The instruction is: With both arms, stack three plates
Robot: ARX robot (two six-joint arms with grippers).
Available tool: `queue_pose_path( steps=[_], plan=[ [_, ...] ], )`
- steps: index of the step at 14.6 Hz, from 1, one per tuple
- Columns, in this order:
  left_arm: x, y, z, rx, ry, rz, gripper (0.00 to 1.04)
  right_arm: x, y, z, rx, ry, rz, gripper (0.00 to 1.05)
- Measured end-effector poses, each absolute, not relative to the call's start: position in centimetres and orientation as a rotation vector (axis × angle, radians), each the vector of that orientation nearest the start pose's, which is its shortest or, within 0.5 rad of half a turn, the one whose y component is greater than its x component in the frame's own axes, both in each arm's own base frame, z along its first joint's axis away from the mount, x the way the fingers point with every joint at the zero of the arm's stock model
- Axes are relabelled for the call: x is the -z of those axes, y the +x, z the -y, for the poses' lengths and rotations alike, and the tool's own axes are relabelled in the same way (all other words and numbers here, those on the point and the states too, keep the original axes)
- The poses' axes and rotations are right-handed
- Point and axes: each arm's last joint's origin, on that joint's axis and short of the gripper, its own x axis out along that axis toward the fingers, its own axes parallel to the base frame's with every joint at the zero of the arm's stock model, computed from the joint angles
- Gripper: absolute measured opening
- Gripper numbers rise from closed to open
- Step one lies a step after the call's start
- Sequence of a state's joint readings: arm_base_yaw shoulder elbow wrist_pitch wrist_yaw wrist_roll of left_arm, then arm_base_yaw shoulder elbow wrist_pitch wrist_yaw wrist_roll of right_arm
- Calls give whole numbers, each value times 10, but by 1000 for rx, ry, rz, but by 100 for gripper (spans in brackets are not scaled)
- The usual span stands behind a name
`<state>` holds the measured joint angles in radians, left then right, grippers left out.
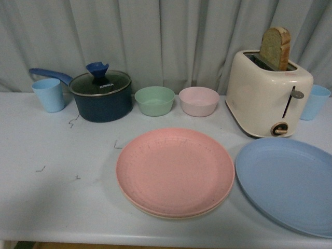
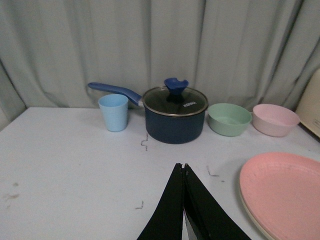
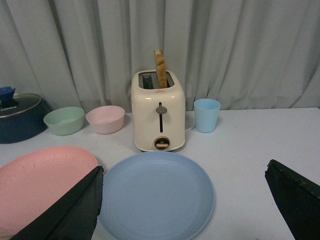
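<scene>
Front view showing large round matte pink plate [image 1: 175, 171] lying atop matching beige plate [image 1: 176, 216] on white table [image 1: 52, 197], blue plate [image 1: 290, 181] sitting just beside, rightward. Showing left gripper [image 2: 183, 166] pinched shut, empty; right gripper [image 3: 185, 167] gaping wide, framing blue plate.

The right gripper [image 3: 183, 171] gapes wide over the blue plate [image 3: 155, 197], with the pink plate [image 3: 42, 175] just outside one finger and the toaster [image 3: 158, 122] straight ahead.

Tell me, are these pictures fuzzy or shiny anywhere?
Front view: soft even light, slightly fuzzy, a faint gleam on the dark blue pot's glass lid. Left wrist view: the shut black left pincer shows as a featureless dark shape. Right wrist view: the open black right pincer is dark too, its edges a little soft.
</scene>
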<state>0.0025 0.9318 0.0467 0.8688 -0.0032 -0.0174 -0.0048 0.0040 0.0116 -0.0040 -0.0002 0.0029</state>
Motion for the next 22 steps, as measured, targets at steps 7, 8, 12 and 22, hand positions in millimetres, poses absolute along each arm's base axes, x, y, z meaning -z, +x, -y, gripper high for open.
queue_pose_path(
  steps=[7,8,12,22],
  plan=[
    [-167,133,0,2,-17,0,2,-167,97,0,5,3,4,98],
    [-168,130,0,2,-17,4,2,-167,97,0,5,3,4,98],
    [-170,120,0,2,-17,10,2,-167,97,0,5,3,4,98],
    [-164,99,0,3,-17,-35,2,-167,97,0,5,3,4,98]
  ],
)
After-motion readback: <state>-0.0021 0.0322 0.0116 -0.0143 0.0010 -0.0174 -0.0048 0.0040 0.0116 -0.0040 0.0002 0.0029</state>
